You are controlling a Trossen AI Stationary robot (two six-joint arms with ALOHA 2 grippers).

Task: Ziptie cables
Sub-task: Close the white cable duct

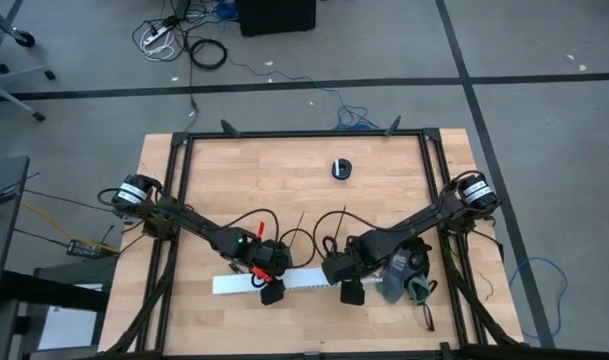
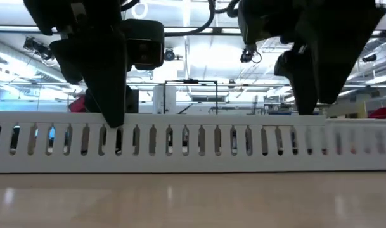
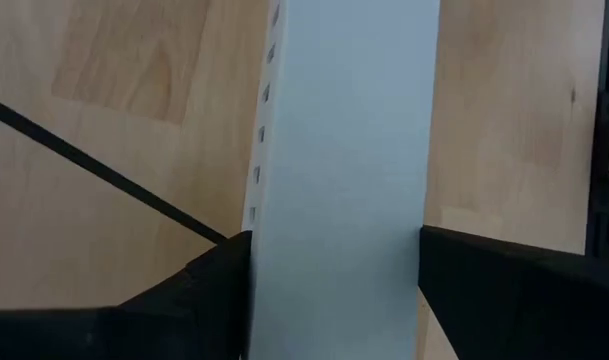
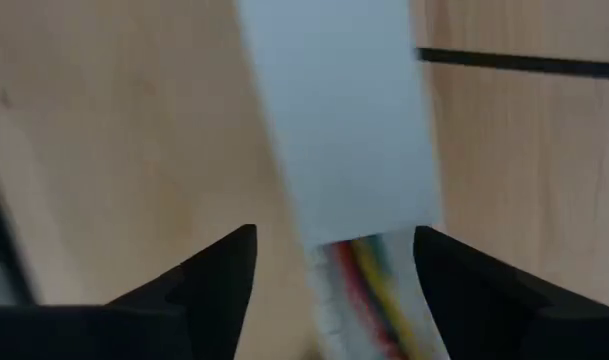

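A long white slotted channel lies flat on the wooden table near its front edge. My left gripper is shut on it left of its middle. My right gripper hangs open above the channel's right part, one finger on each side, touching nothing. The coloured cables show there, coming out from under the white cover's end. One thin black ziptie lies on the wood beside the channel, and another ziptie lies on the wood in the right wrist view. My left gripper pinches the channel's two long sides between its two fingers. The fingers come steeply from above and lie across the channel. The channel rests level on the table.
A small black round object sits toward the far edge. A grey-blue bundle lies by the right arm at the channel's right end. Black cords loop above the table between the arms. A black frame borders the table.
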